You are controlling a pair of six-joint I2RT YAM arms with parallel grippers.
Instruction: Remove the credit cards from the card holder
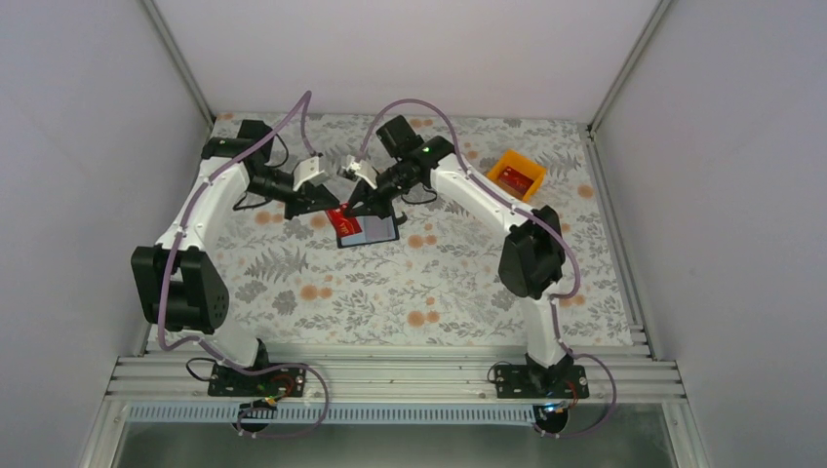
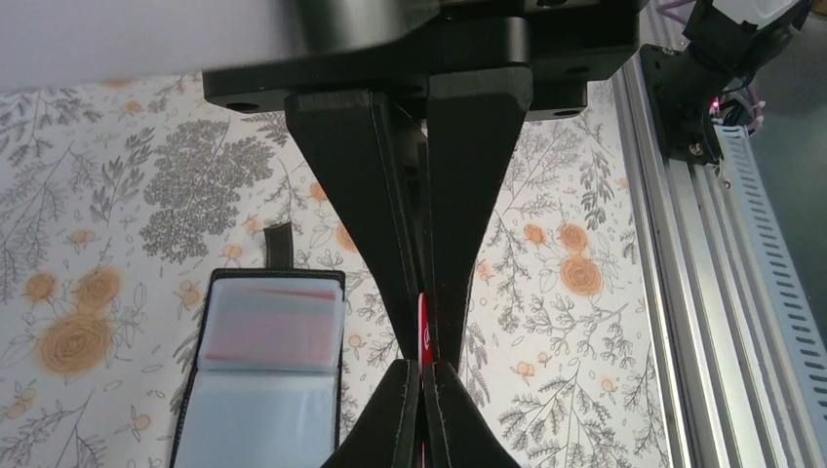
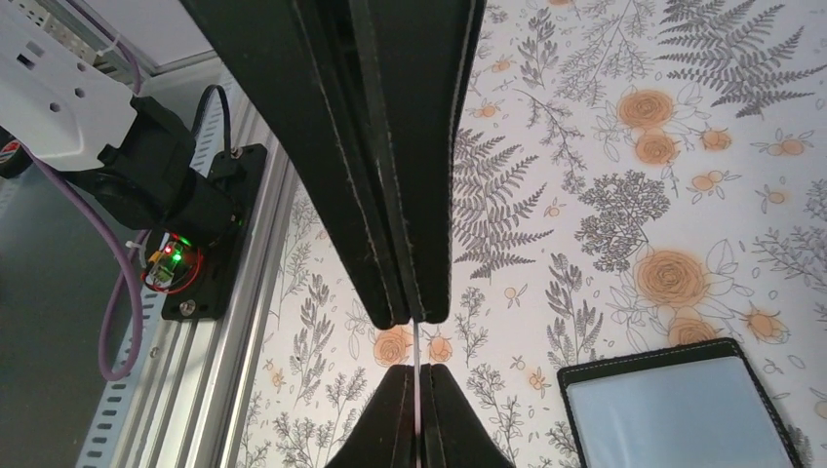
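My left end effector [image 2: 425, 356] is clamped on a red credit card [image 2: 425, 327]. The right end effector [image 3: 416, 341] pinches a thin edge, which I judge to be the same card. It should be light, stiff and slick, so grip its flat faces. The card holder [image 2: 263, 390] lies open on the counter [image 1: 322, 283] beside them, and the orange bin [image 1: 505, 171] sits beyond.

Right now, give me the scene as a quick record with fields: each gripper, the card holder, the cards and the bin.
left gripper: shut on red card, pinched edge-on
right gripper: shut on a thin pale edge, seemingly the same card
card holder: lying open, pockets up, beside the fingers
pocketed card: red, showing through the upper pocket
orange bin: far right of the table
binned card: red, lying inside the bin
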